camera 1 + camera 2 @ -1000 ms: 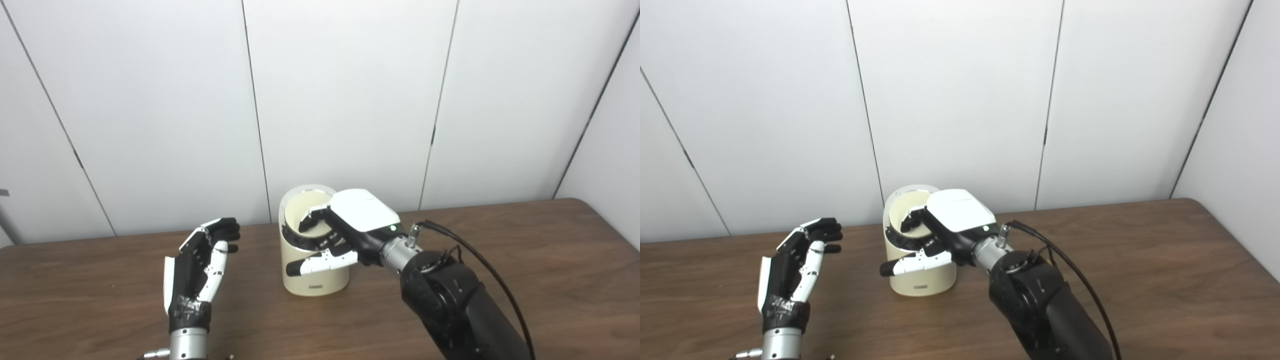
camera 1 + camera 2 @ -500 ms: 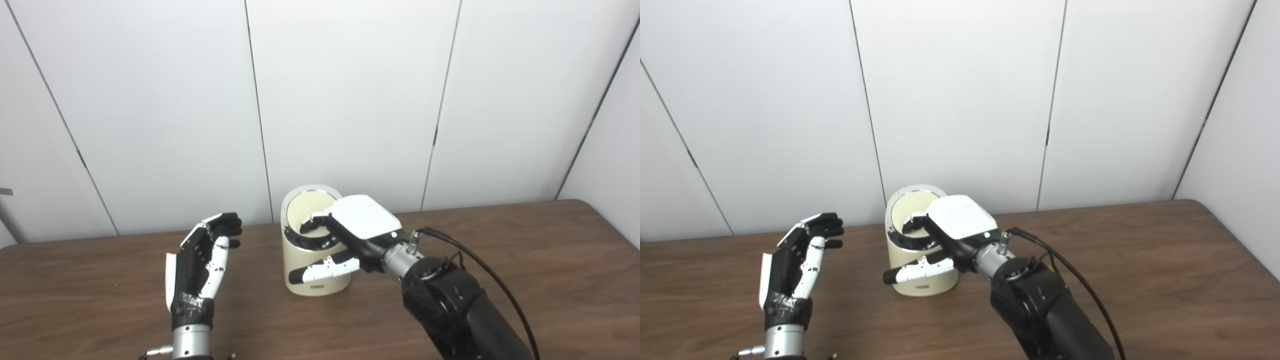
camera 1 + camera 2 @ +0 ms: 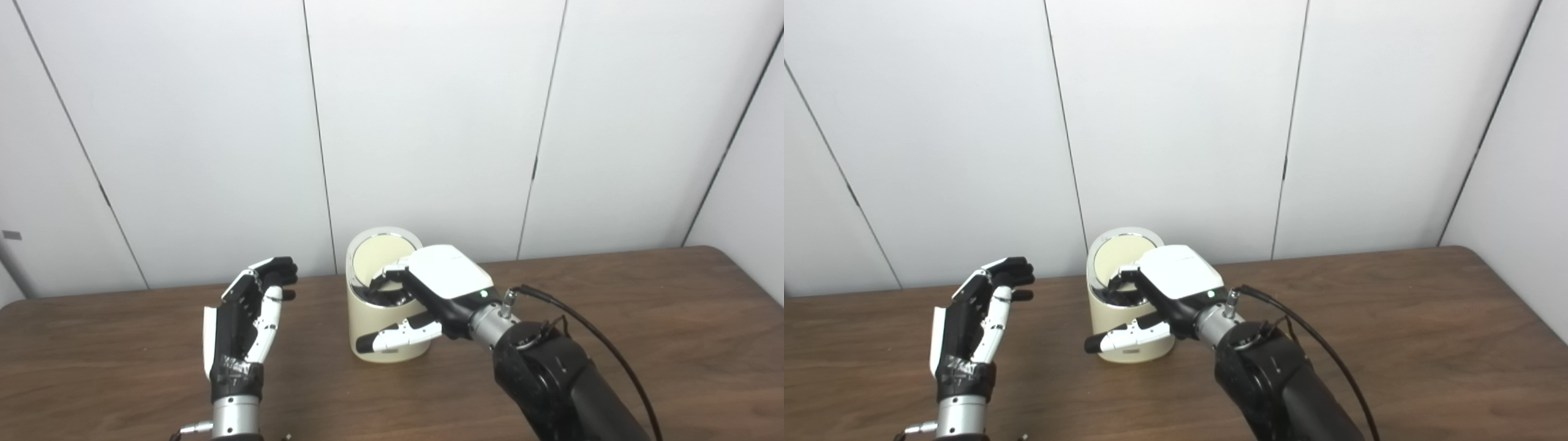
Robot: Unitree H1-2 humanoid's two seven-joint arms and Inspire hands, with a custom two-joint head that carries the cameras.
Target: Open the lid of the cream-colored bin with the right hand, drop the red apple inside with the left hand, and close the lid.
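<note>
The cream-colored bin (image 3: 386,334) stands upright on the brown table (image 3: 643,318), near the table's far edge and in front of the white panelled wall (image 3: 429,122). Its lid (image 3: 381,254) is down, so that its cream top faces the cameras inside a bright metal ring. The dark, shiny front of the ring shows below the lid.

The right hand (image 3: 429,294) reaches over the bin from the right. Its fingers (image 3: 395,271) curl over the front of the lowered lid; whether they press on the lid cannot be determined. The thumb (image 3: 398,335) lies across the front of the bin wall. The hand holds no loose object.

The left hand (image 3: 980,312) is held upright above the table, well left of the bin, palm turned toward it. Its fingers are close together and slightly bent at the tips, and it holds nothing.

The red apple is not visible in either view.
</note>
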